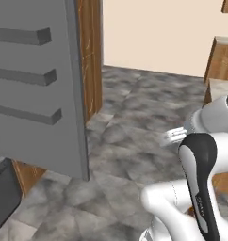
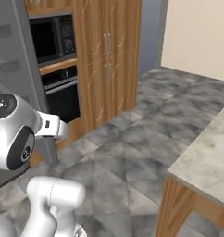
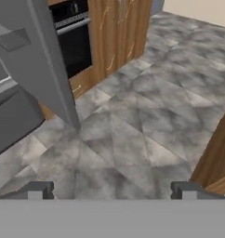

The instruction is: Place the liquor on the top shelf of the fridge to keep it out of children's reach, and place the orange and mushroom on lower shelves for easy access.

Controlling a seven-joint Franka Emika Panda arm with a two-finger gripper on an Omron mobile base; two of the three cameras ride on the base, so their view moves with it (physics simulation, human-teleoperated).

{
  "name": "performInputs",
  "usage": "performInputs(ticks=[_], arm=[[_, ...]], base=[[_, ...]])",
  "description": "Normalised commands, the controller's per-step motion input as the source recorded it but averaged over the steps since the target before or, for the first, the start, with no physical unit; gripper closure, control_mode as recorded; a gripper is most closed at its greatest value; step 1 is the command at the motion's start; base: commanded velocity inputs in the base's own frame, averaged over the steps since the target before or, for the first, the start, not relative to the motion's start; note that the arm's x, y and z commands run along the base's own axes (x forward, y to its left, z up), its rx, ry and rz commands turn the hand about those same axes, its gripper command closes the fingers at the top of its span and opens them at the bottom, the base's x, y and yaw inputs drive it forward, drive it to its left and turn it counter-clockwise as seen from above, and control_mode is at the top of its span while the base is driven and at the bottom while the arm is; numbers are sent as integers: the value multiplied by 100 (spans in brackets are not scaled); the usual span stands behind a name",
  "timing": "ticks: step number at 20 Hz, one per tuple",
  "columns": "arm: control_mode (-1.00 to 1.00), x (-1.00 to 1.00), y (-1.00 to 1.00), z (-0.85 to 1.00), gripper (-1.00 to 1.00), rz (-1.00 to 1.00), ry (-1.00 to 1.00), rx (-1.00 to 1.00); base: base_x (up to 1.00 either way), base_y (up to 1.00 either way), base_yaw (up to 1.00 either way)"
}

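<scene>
Ahead, fridge [image 3: 49, 69] door edge borders open floor [image 3: 147, 116].

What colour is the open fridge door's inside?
Plain grey, with darker grey door racks; the fridge door shows best in the left base view.

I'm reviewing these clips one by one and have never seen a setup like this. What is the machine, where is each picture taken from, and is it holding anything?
This is a rendered kitchen. The white robot arm with dark joints stands on a driving base. Two cameras ride on that base: the left one looks past the arm at the tall grey fridge's open door, with its grey door racks; the right one shows a black wall oven in wood-brown cabinets and a pale stone counter. The third camera sits on the hand, looking down at the grey marbled floor. The tool shows there as two dark tips standing wide apart, open, with nothing between them.
</scene>
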Motion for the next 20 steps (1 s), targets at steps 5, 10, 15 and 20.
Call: performInputs(ticks=[5,10,15,20], arm=[[100,0,0,0,-100,0,0,0],[100,0,0,0,-100,0,0,0],[100,0,0,0,-100,0,0,0],[100,0,0,0,-100,0,0,0]], base=[[27,-9,-54],[56,-1,-49],[66,10,-36],[79,42,-18]])
